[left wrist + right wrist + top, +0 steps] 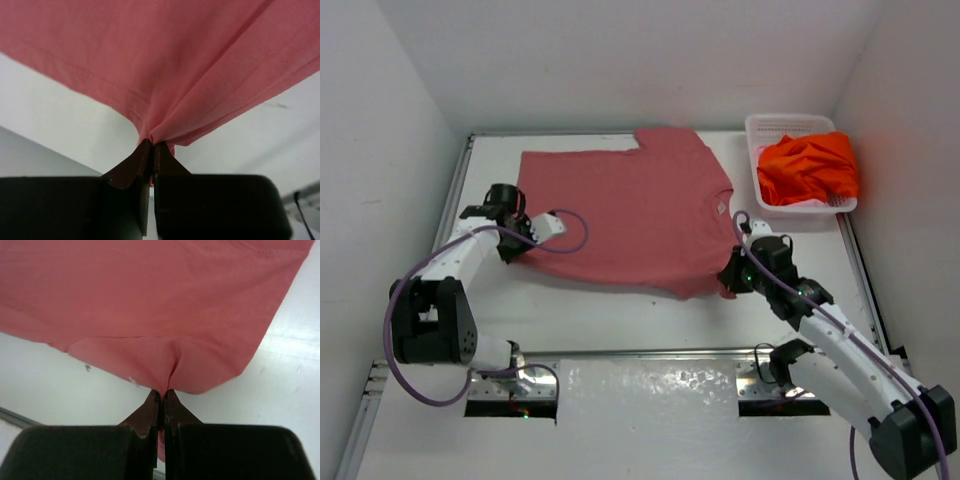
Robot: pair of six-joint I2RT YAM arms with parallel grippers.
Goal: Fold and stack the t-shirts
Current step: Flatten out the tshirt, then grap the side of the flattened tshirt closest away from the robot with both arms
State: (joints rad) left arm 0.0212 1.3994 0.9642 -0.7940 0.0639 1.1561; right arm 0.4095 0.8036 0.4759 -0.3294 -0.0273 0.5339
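Far ahead of my right pincer (pixel 163 392) and a bit to its right, a white basket (pixel 752 135) sits by the wall. The orange shirt (pixel 810 168) is bunched up inside it. Both pincers are clenched on the rose-red shirt (pixel 620 215), each biting its near edge, my left pincer (pixel 152 145) at one end and the right at the other. The shirt lies spread flat ahead of them. Behind both pincers runs a wide strip of white table (pixel 620 320). White walls (pixel 620 60) stand on three sides.
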